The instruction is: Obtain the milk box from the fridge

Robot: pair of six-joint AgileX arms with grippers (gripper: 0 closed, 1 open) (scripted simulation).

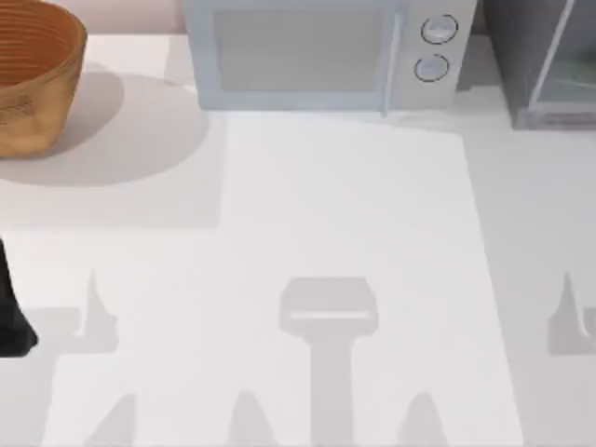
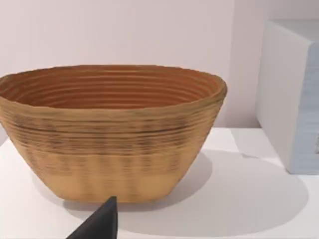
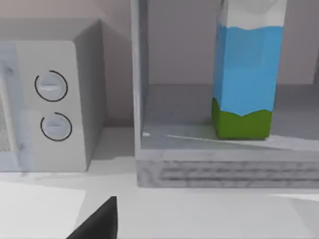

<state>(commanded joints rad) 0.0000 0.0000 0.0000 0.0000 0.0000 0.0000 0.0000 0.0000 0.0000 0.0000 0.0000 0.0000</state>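
The milk box [image 3: 245, 74] stands upright on the floor of the fridge [image 3: 224, 169], with a white top, light-blue sides and a green base. The fridge [image 1: 545, 65] sits at the table's far right corner, to the right of the microwave. I cannot tell whether its glassy door is open or shut. A dark tip of my right gripper [image 3: 99, 221] shows low over the table, well short of the fridge and off toward the microwave side. My left arm [image 1: 11, 307] is at the table's left edge, and the dark tip of its gripper [image 2: 102, 224] points at the basket.
A pale blue-grey microwave [image 1: 326, 51] with two round knobs [image 1: 436, 47] stands at the back centre. A woven brown basket [image 1: 33, 79] sits at the back left. The white tabletop [image 1: 326, 233] stretches across the front and middle.
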